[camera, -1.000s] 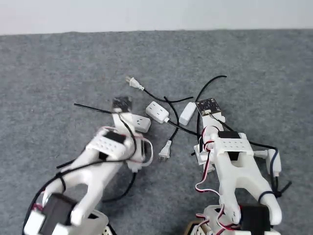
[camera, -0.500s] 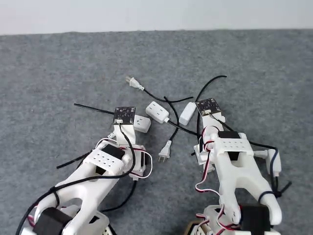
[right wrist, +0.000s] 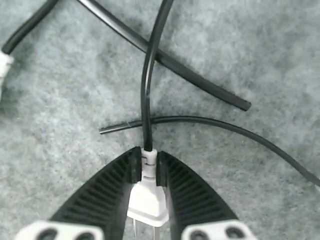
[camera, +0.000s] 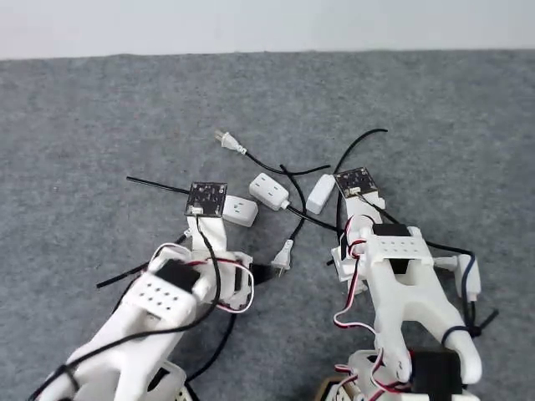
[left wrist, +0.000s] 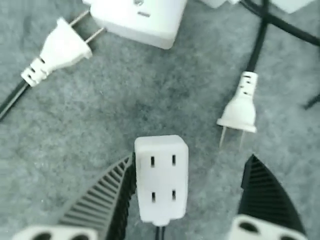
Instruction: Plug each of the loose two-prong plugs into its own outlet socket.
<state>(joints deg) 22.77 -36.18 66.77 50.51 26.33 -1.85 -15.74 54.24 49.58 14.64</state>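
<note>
In the left wrist view a white outlet socket [left wrist: 161,177] lies on the carpet inside my open left gripper [left wrist: 191,162], touching one finger [left wrist: 107,192]. Past it lie two loose plugs [left wrist: 240,111] [left wrist: 60,47] and a second socket [left wrist: 137,17]. My right gripper [right wrist: 148,152] is shut on a white two-prong plug [right wrist: 147,200], whose prongs point back at the camera. From above, the left arm [camera: 159,292] and right arm [camera: 401,259] flank three sockets [camera: 240,211] [camera: 269,190] [camera: 320,194] and two loose plugs [camera: 224,139] [camera: 282,255].
Black cords [camera: 288,171] cross and loop over the grey carpet [camera: 100,117] between the arms. More cords [right wrist: 165,60] lie just beyond the right gripper. Open carpet stretches to the far left and far right, and a pale wall [camera: 267,25] bounds the back.
The left arm has lowered over a socket. That socket has shifted toward the near edge; the other sockets, plugs and right arm have not moved.
</note>
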